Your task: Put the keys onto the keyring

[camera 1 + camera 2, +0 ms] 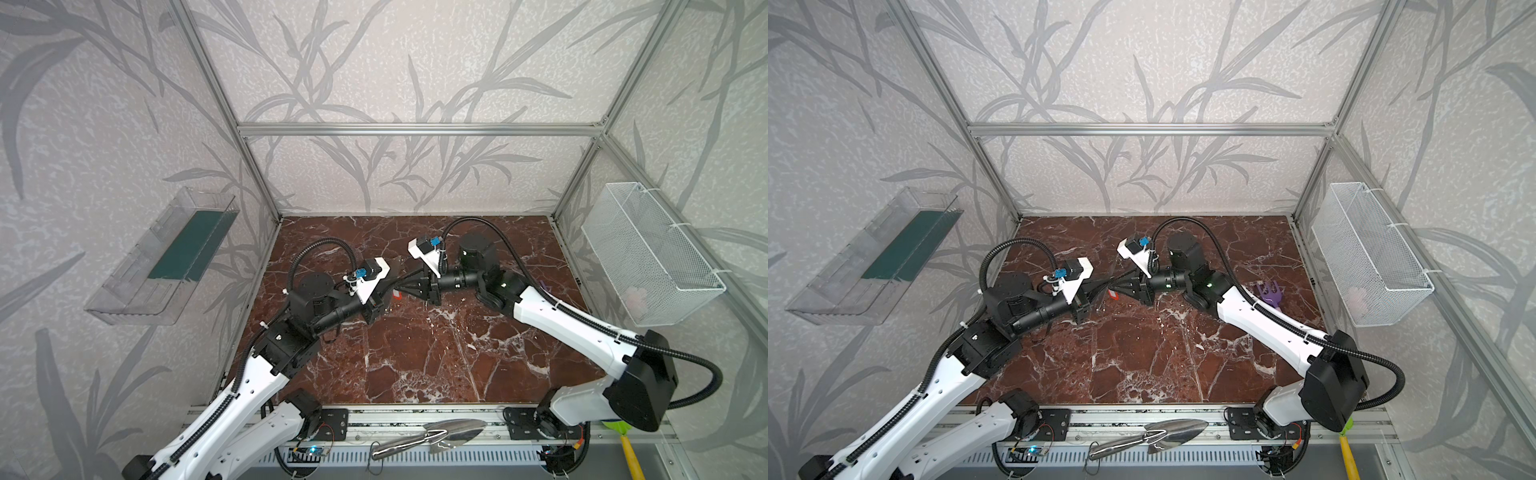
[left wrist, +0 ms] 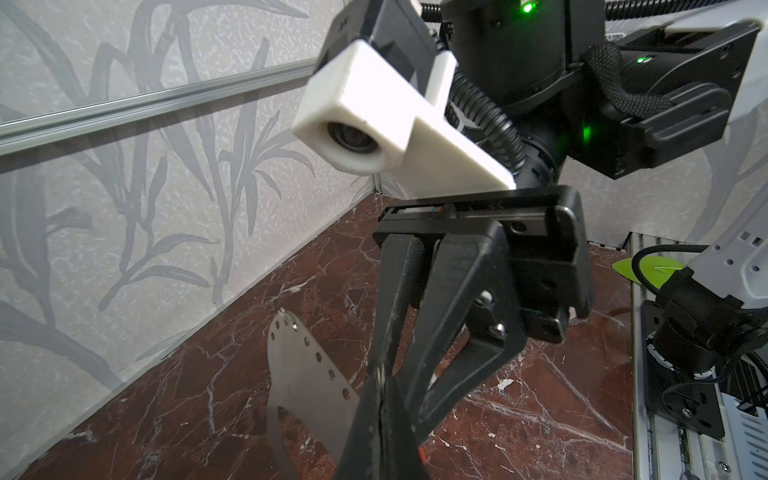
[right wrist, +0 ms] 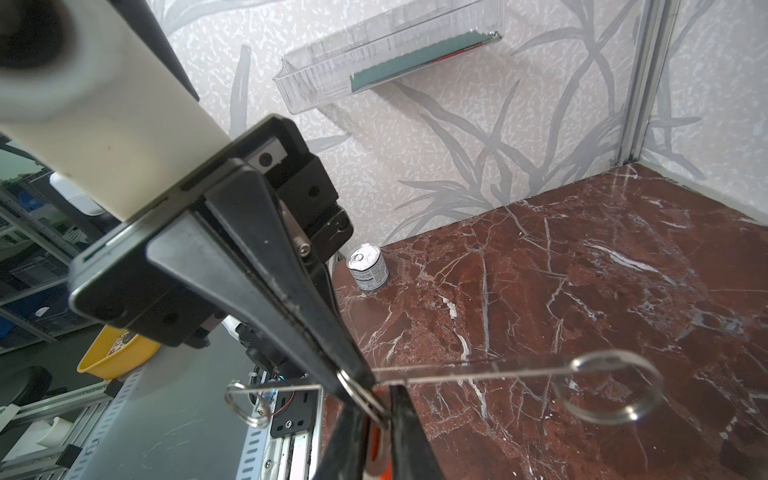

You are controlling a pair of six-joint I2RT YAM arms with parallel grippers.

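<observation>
**Slip risk at threading**

Noted the meeting above the marble table (image 1: 415, 365), mid-frame. Found left gripper (image 3: 355, 380) clamped tight on the key plate (image 2: 307, 374), lower centre, apparently held off the table. Found right gripper (image 2: 381, 372) pinched on the keyring (image 3: 376, 440) by its red tag, bottom centre. Expect trouble from plate pivoting under push, tag twisting in the pinch, thin loop skating past the hole.

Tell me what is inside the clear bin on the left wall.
A flat dark green sheet lies along the bottom of the clear bin. Whatever is beneath the sheet is covered.
</observation>
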